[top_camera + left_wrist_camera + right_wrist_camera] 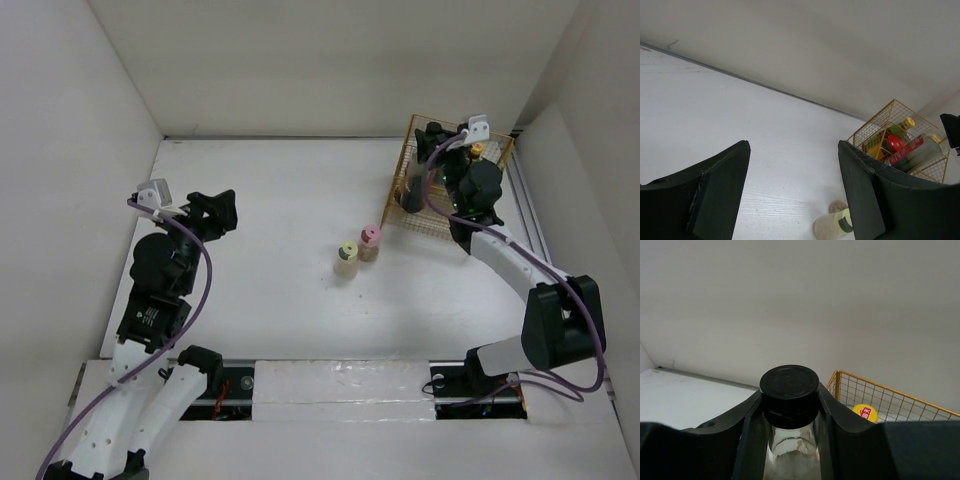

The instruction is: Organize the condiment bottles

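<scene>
Right jaws clamped on black-capped clear-necked bottle [790, 390], left jaws apart and empty, pink-capped shaker [370, 240] beside yellow-capped shaker [347, 260]

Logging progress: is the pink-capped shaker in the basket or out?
Out: the pink-capped shaker stands on the table, apart from the wire basket.
</scene>
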`<state>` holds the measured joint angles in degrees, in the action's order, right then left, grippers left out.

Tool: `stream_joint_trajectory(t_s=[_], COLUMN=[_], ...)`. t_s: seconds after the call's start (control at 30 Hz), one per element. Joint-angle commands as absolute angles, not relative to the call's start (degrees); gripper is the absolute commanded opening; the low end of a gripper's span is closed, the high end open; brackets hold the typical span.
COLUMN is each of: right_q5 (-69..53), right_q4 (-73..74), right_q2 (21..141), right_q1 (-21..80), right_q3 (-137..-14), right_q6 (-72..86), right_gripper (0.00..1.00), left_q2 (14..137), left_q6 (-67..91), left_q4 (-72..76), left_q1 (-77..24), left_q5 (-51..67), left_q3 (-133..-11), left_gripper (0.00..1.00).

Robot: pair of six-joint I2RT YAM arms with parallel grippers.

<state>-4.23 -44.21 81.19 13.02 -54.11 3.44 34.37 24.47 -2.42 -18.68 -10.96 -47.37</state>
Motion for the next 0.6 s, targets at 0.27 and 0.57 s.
stream_joint_trajectory(t_s=[0.27, 0.57], right_q5=[-2.4, -1.1], right_q4=[-51.5, -51.9], right_q2=[79.3, 80.5], right_q1=[15.6, 16.7], right_q3=[-51.1, -47.0], right_q6=[0.8, 2.3], right_gripper=[0.04, 0.02], left_q2=[35.5, 35.0], left_q6=[23.7, 23.7], left_q4=[0.1, 0.1], left_q1=[-18.9, -18.9], left_q5=[-10.2, -10.7], left_q3=[-48.2, -48.2], left_gripper=[0.66, 0.66])
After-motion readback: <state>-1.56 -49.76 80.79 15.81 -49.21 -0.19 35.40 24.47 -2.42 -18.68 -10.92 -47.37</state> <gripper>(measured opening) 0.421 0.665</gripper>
